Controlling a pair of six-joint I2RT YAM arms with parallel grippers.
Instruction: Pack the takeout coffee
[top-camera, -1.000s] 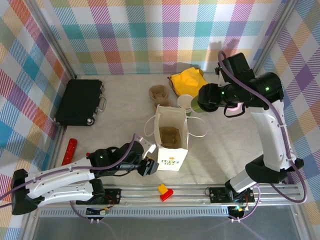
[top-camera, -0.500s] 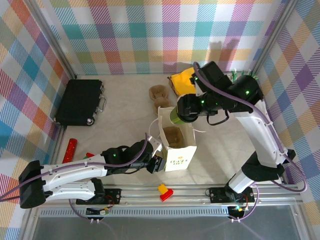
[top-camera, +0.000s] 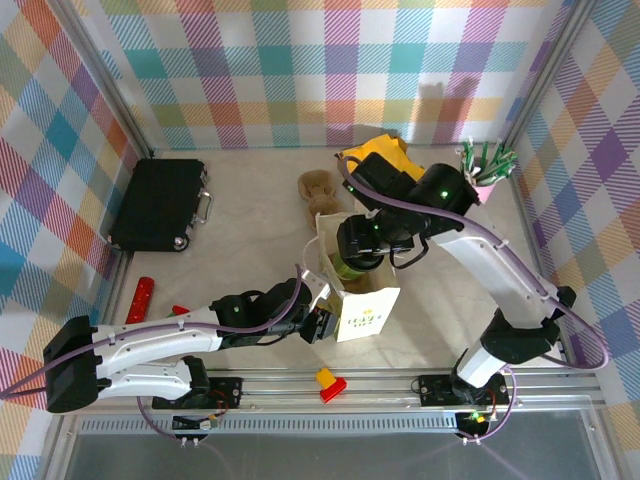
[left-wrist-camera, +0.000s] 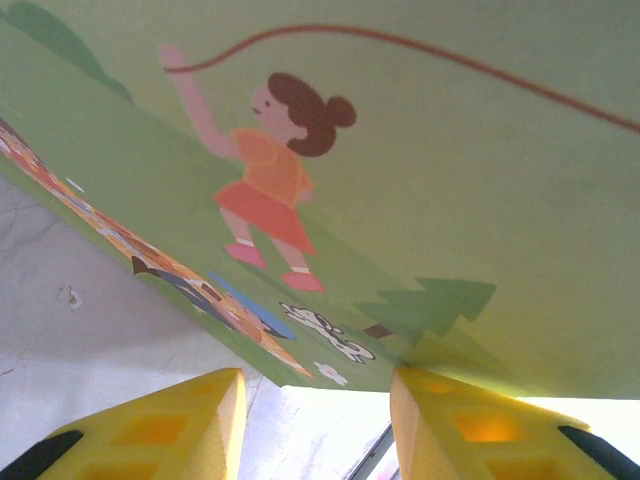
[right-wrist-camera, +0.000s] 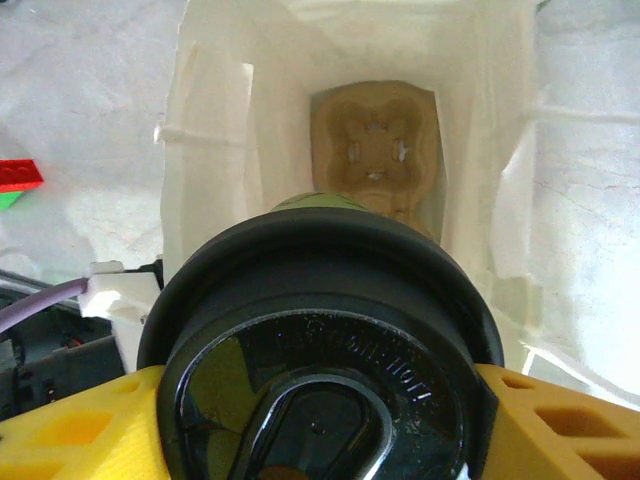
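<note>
Right gripper clamped on takeout coffee — yellow fingers press both sides of black lid. Cup upright at mouth of white paper bag, above cardboard cup carrier lying on bag floor. Left gripper low at bag's near-left corner — jaws partly apart, nothing seen between them, bag's printed side just ahead. Pink straw cup far right, well apart.

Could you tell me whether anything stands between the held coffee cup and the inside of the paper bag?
Nothing visible does. The right gripper holds the coffee cup over the paper bag's open mouth; a cardboard carrier lies at the bottom.
</note>
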